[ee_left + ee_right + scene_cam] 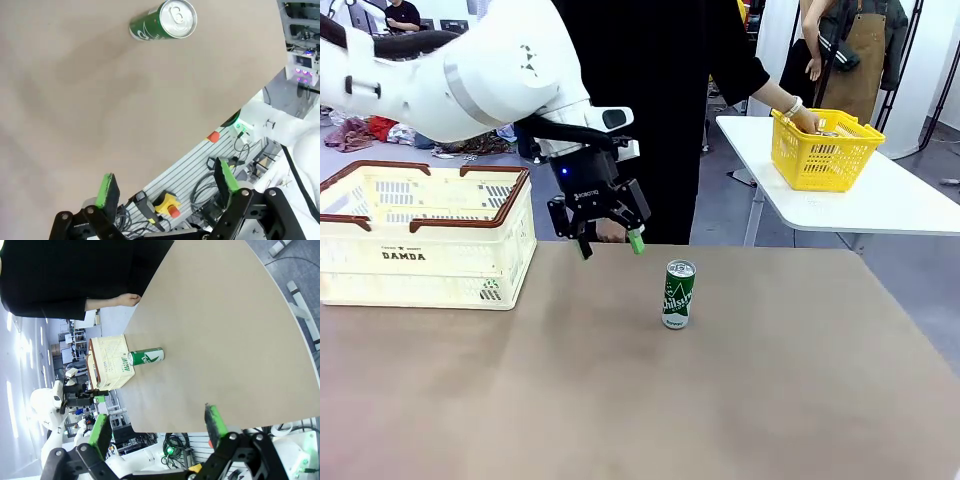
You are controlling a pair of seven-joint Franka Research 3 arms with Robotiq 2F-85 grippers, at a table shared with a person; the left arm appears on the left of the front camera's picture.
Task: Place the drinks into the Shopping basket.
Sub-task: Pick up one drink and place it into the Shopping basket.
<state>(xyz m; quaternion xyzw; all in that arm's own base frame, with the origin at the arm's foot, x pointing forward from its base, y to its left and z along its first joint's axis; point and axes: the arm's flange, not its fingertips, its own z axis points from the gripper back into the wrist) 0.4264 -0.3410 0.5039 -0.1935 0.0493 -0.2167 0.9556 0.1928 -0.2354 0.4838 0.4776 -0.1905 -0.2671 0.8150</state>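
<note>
- Looks like the pick-up step. The left pincer [611,245] hangs over the worktop [620,410] with its fingers apart and nothing in it, between the Shopping basket [430,250] and the green can [678,294].
- The can stands upright near the middle of the worktop, well apart from the basket.
- Next move, I reckon: swing over the can, drop down, close around its body, then lift it clear of the basket's brown rim.
- The right pincer [158,425] is spread apart and empty too, hanging off the worktop's edge.
- Writing: "DAMDA" on the basket's side. The white script on the can looks like "Chilsung", not totally sure.
- The person's hand [807,118] is in a yellow basket [825,155] on another table.
</note>
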